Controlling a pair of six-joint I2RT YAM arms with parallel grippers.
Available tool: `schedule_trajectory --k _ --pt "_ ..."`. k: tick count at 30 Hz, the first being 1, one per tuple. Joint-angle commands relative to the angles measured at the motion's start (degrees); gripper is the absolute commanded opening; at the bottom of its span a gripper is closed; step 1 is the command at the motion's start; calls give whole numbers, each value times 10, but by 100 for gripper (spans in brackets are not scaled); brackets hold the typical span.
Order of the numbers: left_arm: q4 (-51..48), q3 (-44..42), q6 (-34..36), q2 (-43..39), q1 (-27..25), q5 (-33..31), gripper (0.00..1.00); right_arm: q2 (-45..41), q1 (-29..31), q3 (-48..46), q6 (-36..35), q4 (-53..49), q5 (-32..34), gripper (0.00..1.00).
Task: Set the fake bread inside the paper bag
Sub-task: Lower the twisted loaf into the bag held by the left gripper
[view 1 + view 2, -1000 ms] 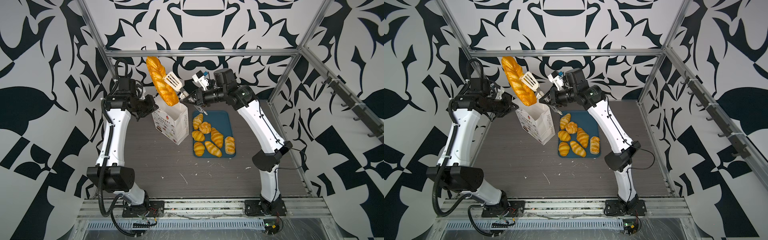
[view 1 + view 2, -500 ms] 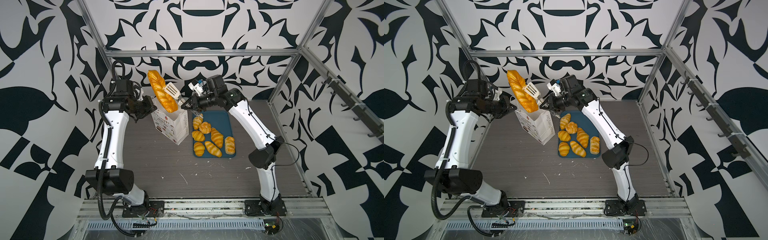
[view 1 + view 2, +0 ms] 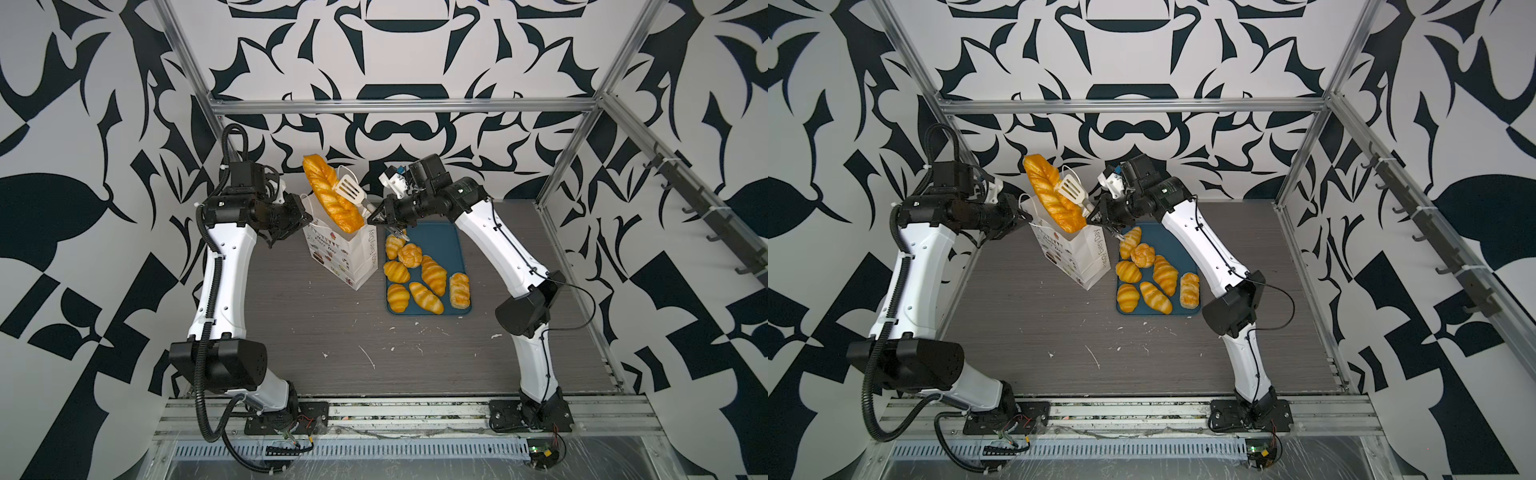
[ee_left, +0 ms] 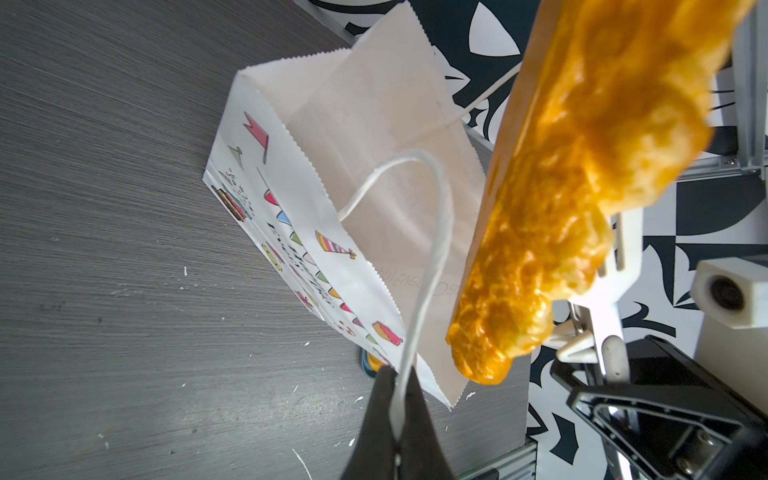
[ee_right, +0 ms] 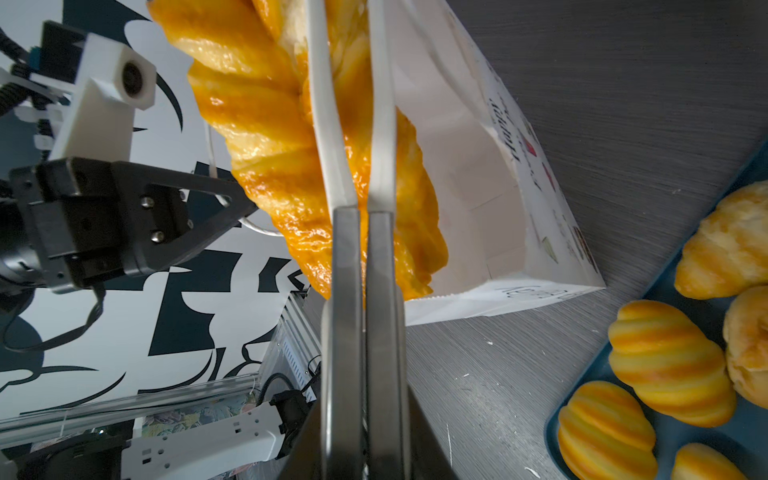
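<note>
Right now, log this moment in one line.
left gripper: shut on cord handle | right gripper: shut on tongs | plaited loaf: tip at paper bag | tray: seven pastries

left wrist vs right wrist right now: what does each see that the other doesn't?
Left wrist only: the full cord handle loop of the paper bag running into the shut left gripper, and the slotted head of the tongs.
Right wrist only: more than a corner of the blue tray with croissants.
Both: the plaited loaf clamped in the tongs, its lower end at the bag's open mouth, and the grey table.
</note>
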Motion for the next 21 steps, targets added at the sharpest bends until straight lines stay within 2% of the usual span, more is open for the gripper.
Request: schedule_trajectory --k 1,21 --pt "-13 -5 -9 -18 4 10 0 -16 -1 28 -29 10 10 25" --pt "-6 -6 -17 -24 4 25 0 -24 0 20 -43 -14 26 34"
